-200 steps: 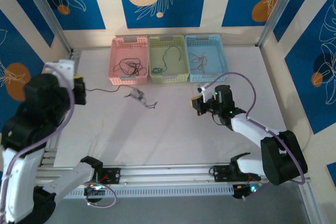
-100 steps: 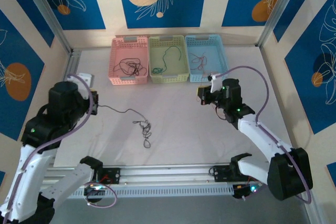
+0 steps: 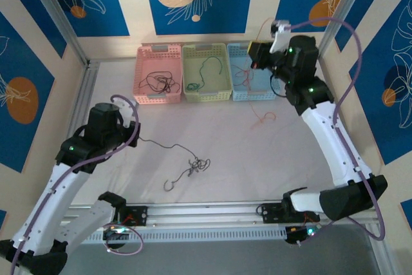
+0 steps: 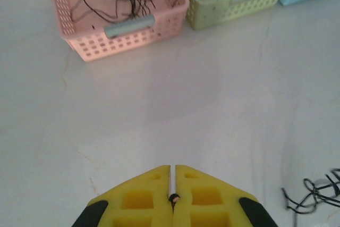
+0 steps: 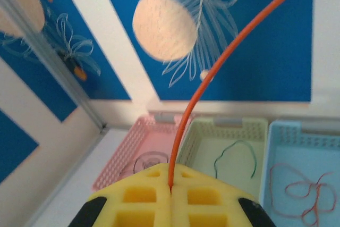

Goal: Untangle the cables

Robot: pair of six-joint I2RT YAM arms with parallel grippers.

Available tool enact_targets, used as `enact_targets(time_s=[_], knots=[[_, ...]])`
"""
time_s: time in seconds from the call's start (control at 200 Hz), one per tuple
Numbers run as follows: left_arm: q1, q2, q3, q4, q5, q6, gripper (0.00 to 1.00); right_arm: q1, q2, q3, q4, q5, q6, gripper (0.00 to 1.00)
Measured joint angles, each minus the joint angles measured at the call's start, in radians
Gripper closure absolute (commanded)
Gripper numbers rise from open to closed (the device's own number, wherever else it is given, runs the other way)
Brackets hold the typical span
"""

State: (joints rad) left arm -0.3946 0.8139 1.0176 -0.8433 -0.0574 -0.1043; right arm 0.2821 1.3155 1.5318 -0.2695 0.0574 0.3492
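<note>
Since your right hand point(image 5: 171, 188), pinching the red-orange cable point(image 5: 179, 136), hangs with the blue basket point(image 3: 248, 95) at six o'clock, lower there; your left hand point(image 4: 172, 173) clamps a black strand point(image 3: 158, 145), tangle point(image 3: 196, 164) at four o'clock.

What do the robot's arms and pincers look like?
The left arm and right arm are both smooth white tubes joined by chunky black round joints. A thick purple cable loops along each one. The left pincer and right pincer each have two bright yellow fingers with square pockets moulded in and black corners at the base.
</note>
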Motion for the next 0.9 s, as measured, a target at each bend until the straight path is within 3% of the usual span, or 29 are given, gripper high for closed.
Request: enact_targets(time_s=[0.13, 0.32, 0.48, 0.775, 0.9], knots=[[0.000, -0.021, -0.051, 0.021, 0.014, -0.005, 1.00, -0.005, -0.007, -0.001, -0.078, 0.091, 0.027, 1.00], [0.000, -0.029, -0.078, 0.058, 0.032, -0.017, 1.00, -0.013, -0.015, -0.319, -0.159, 0.157, 0.137, 1.00], [0.000, -0.043, -0.104, 0.084, 0.035, -0.020, 1.00, -0.017, 0.064, -0.520, -0.204, 0.171, 0.210, 1.00], [0.000, -0.046, -0.116, 0.107, 0.039, -0.021, 1.00, -0.061, 0.302, -0.483, -0.173, 0.175, 0.262, 0.92], [0.000, -0.046, -0.119, 0.111, 0.039, -0.021, 1.00, -0.091, 0.378, -0.433, -0.158, 0.175, 0.304, 0.77]])
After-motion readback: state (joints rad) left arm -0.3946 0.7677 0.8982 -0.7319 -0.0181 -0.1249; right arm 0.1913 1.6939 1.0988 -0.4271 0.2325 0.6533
